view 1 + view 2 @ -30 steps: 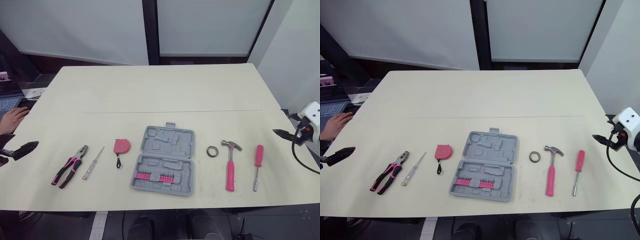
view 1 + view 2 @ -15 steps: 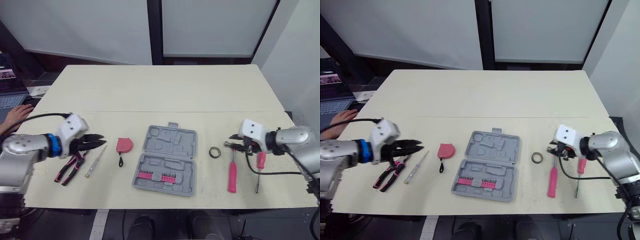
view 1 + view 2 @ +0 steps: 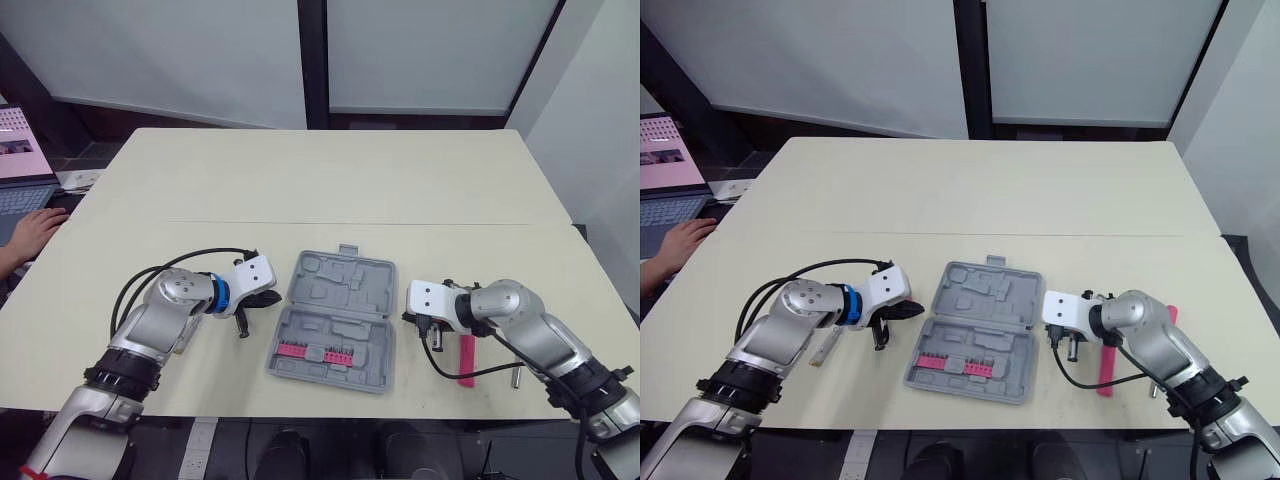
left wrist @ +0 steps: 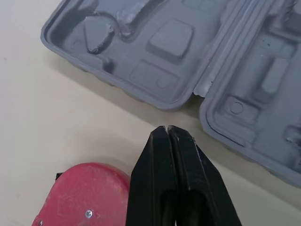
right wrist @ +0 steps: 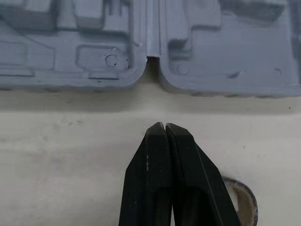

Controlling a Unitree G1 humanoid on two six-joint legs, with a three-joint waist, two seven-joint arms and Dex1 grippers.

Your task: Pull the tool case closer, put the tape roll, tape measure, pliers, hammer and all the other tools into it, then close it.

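The tool case [image 3: 335, 318] lies open at the near middle of the table [image 3: 330, 180], in the same place as a second ago. What has changed is the arms. Both have swung in from the outer tools to flank it level with its hinge. The left gripper [image 4: 167, 129] is clenched with nothing in it, just off the case's left edge. The right gripper [image 5: 161, 126] is likewise pinched empty off the right edge. So the pull is probably about to begin, and no tool is packed yet. The case is grey moulded plastic with shaped recesses and a pink strip of bits [image 3: 310, 352]. The rounded tape measure [image 4: 80, 195] lies beside the left gripper, and the tape roll [image 5: 242, 200], a thin ring, lies by the right.
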